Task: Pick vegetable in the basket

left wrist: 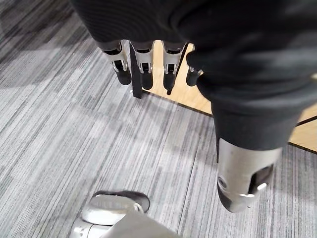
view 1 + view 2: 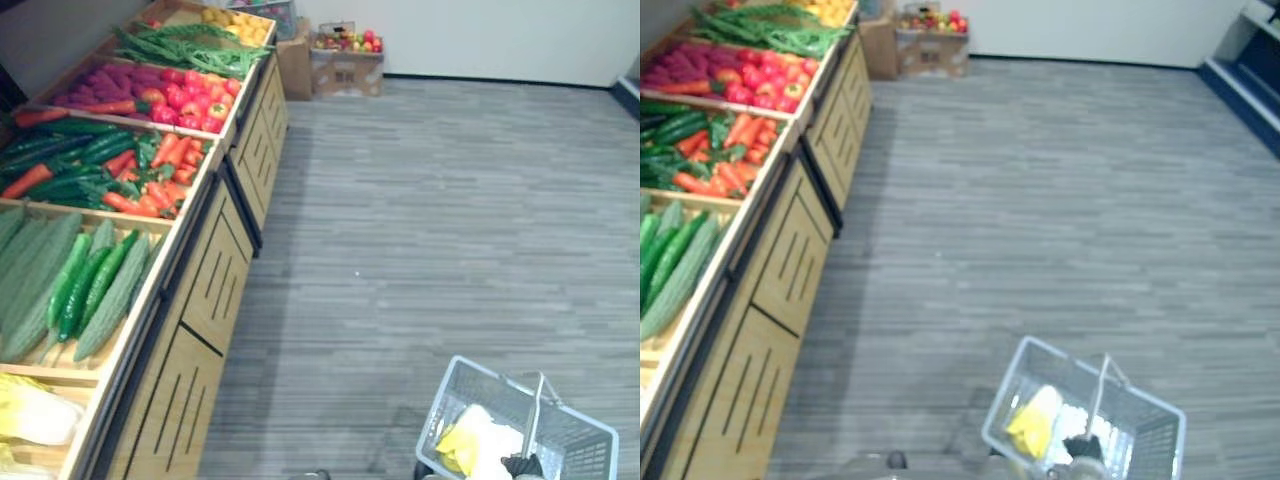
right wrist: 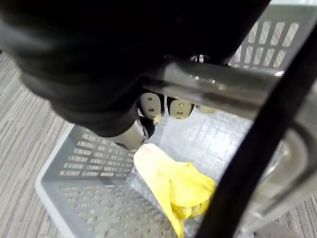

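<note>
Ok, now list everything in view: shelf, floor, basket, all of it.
basket: one, pale grey plastic, lower right
leafy vegetable: one, yellow and white, inside the basket
display stand: one, light wood, along the left
pale leafy head: at least one, yellowish, nearest compartment
long gourds: several, green, next compartment
carrots: many, orange, third compartment
cucumbers: several, dark green, beside the carrots
red vegetables: many, fourth compartment
purple vegetables: several, same compartment
green beans: a heap, further back
yellow produce: a heap, far end
cardboard boxes: two, brown, by the far wall
left hand: fingers straight, empty, above the floor
right hand: curled round the basket's handle
</note>
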